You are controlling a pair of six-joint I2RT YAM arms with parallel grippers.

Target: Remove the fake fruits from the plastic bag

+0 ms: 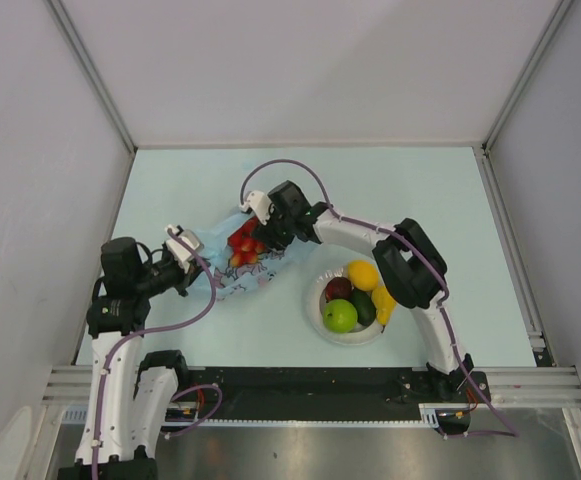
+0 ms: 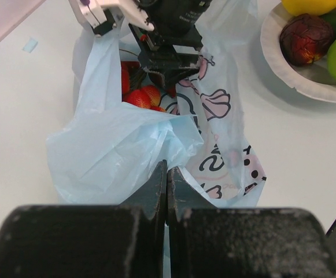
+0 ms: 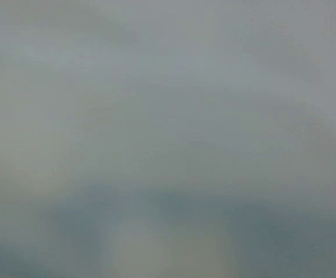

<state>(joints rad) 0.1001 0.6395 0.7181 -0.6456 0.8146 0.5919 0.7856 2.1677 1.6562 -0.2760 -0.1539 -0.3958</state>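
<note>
Blue plastic bag [image 2: 115, 150] pinched in closed left hand [image 2: 166, 169]; right hand [image 2: 169, 72] opening unclear.

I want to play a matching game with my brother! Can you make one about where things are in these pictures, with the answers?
Things:
1. strawberries
2. green apple
3. left gripper
4. right gripper

Places:
A. on the white plate
B. shut on the edge of the plastic bag
C. inside the plastic bag
D. at the bag's mouth, above the strawberries

Pairs: 1-C, 2-A, 3-B, 4-D
</note>
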